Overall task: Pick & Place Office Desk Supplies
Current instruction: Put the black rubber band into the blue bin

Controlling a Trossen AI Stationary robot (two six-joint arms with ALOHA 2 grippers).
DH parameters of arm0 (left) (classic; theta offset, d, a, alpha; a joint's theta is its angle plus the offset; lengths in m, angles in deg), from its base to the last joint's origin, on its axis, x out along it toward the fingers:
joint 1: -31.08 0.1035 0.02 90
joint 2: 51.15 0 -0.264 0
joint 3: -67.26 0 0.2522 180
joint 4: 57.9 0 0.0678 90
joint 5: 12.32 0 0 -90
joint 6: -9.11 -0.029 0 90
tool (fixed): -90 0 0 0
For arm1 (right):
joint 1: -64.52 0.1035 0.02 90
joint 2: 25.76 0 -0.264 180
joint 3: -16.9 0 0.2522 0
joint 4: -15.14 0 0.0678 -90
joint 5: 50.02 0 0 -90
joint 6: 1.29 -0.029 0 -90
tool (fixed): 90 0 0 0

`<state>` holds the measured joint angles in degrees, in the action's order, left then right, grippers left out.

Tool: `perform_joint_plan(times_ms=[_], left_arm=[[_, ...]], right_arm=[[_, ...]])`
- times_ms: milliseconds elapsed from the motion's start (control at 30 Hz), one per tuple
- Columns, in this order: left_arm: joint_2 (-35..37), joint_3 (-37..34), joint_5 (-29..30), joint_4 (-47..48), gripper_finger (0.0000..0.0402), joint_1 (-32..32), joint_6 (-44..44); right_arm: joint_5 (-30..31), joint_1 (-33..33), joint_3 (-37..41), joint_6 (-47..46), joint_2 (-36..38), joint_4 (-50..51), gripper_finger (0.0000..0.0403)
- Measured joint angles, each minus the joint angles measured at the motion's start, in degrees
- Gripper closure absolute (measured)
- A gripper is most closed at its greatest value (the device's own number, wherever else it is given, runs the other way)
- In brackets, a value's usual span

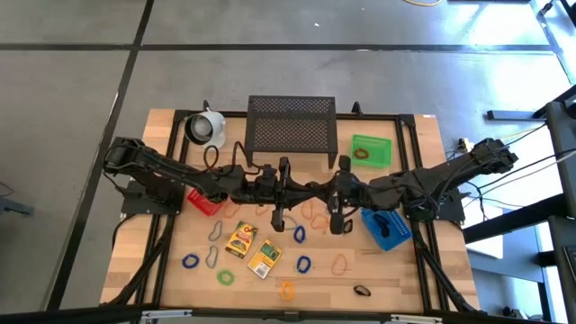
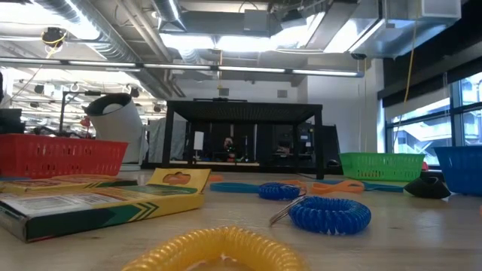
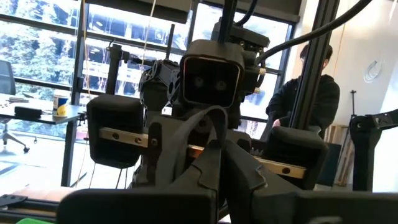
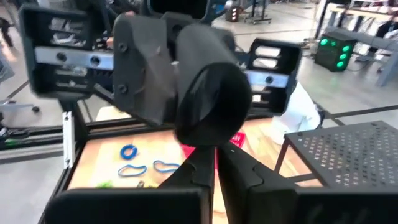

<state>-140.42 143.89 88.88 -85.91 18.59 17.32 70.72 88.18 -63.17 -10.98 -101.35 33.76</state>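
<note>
Meeting above mid-table, both dark two-finger grippers, left (image 1: pixel 277 220) and right (image 1: pixel 339 223), have fingers pressed together, holding a dark looped band. Small coiled loops (image 1: pixel 300 234) and yellow printed packets (image 1: pixel 241 238) lie scattered on the wooden tabletop (image 1: pixel 396 279) below.

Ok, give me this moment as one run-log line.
left gripper: shut, mid-table | right gripper: shut, mid-table, facing left | green bin: one loop inside | loops, packets: loose on table
</note>
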Motion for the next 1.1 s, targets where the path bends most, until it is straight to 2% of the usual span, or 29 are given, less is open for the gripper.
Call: perform_joint_plan(times_ms=[200, 533, 667, 833, 1100], left_arm=[[0.21, 0.00, 1.58, -0.33, 0.0398, 0.00, 0.00], [0.31, 0.00, 1.27, -0.39, 0.0398, 0.00, 1.68], [0.31, 0.00, 1.25, 1.26, 0.0398, 0.00, 1.92], [0.30, 0.00, 1.71, 4.42, 0.0398, 0.00, 4.82], [0.28, 0.00, 3.04, 3.48, 0.0398, 0.00, 4.52]], right_arm=[[-1.67, -0.02, 0.00, -0.38, 0.02, 1.69, 0.0330], [0.16, -0.04, 0.00, -0.53, 0.04, 1.67, 0.0177], [0.07, -0.37, 0.00, -0.53, 0.04, 1.15, 0.0130], [-0.12, -0.37, 0.00, -0.53, 0.04, 1.16, 0.0109], [-0.19, -0.37, 0.00, -0.53, 0.04, 1.16, 0.0120]])
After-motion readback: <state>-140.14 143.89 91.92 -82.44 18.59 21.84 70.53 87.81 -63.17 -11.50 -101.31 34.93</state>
